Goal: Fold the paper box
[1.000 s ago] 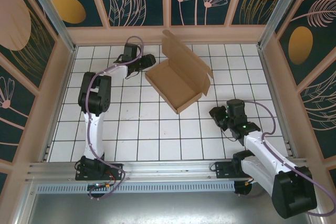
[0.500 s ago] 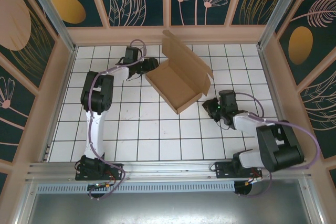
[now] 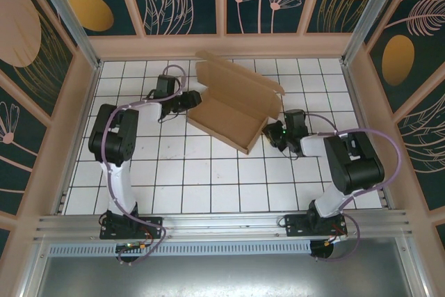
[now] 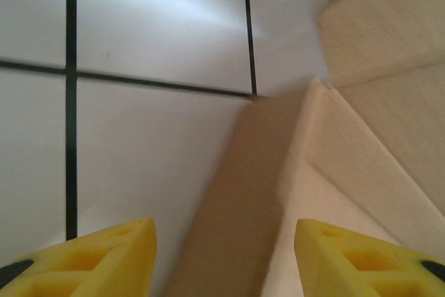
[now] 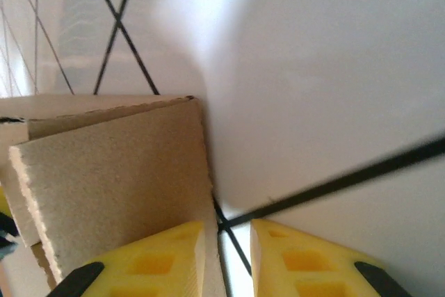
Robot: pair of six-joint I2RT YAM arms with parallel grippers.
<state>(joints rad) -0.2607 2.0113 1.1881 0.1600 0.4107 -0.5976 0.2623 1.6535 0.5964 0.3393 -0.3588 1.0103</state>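
- The left gripper (image 4: 222,261) has its yellow plastic fingers (image 4: 83,255) spread wide and holds nothing. An end wall of the plain brown corrugated cardboard paper box (image 4: 389,137) runs up between them.
- The right gripper (image 5: 226,241) has its fingers barely parted, with the edge of a cardboard flap and table showing in the slit. It sits just beside a side flap (image 5: 111,172) at the box's right corner.
- The step looks like bracing the tray from both ends before closing it. The left fingers should pinch that wall low, near the base, so the tray cannot skate. The right should nudge the flap inward along its crease, not mid-panel, before anything comes down on it.
- In the top view the box (image 3: 226,116) lies at the far middle of the white, black-gridded table (image 3: 208,172), between the two grippers. Its lid (image 3: 240,78) stands raised off the far long edge.
- The cardboard is matte and fibrous, and its cut edges are rough. The panels likely stay stiff and give only at scored lines.
- The tabletop looks smooth and glossy, so a light, shallow tray will probably slide under any sideways push.
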